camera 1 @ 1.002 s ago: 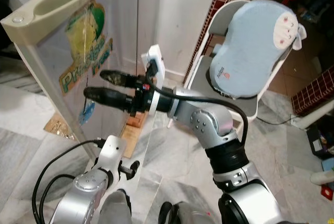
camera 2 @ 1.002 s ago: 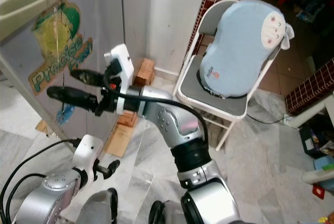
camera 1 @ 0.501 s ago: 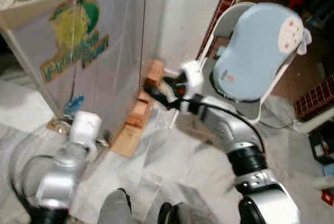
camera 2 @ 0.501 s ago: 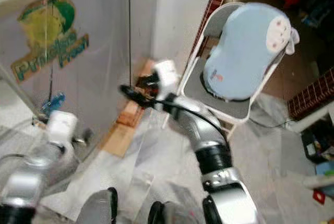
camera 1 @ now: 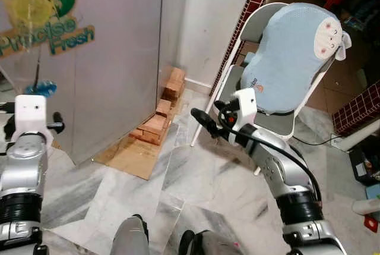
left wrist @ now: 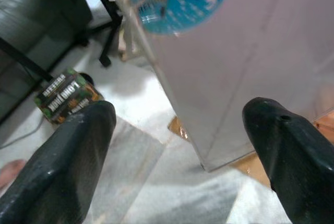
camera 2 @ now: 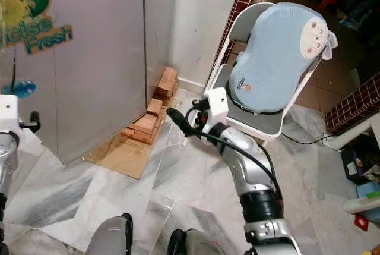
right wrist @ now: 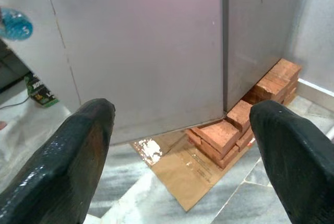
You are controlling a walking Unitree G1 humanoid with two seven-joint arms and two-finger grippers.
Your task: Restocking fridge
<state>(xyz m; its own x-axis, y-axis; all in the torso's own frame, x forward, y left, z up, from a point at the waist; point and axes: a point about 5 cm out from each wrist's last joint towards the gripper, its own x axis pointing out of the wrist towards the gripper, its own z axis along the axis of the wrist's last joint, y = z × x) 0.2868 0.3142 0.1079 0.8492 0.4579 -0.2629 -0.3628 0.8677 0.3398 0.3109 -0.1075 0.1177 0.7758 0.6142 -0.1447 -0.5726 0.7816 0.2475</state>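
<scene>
The right gripper (right wrist: 182, 145), its two black fingers spread wide and holding nothing, hangs in mid-air over the marble floor (camera 1: 196, 183), pointed toward the closed grey fridge door (camera 2: 95, 71) and a stack of red bricks (camera 2: 155, 109) piled at the foot of the fridge beside the white wall (camera 2: 199, 23). A flattened sheet of brown cardboard (camera 2: 122, 157) lies on the floor just beside the bricks, near the fridge's lower corner. The left gripper (left wrist: 177, 166), likewise spread and empty, is raised at the robot's left close to the fridge's lower edge, its white wrist housing (camera 1: 29, 112) standing in front of the door. On the door a green and yellow sticker (camera 1: 41, 11) reads in part "Precise Fresh", and below it sits a round blue sticker (camera 1: 40, 88) whose small print cannot be made out; the left wrist view catches a white "S" on that blue disc. On the floor past the fridge lies a small dark packet (left wrist: 65, 96) with lettering too blurred to read. To the robot's right, a white folding chair (camera 2: 237, 23) carries a pale blue cushion (camera 2: 276, 59) bearing a small orange logo with unreadable lettering, and a low wall of dark red tiles (camera 1: 356, 109) runs behind it
</scene>
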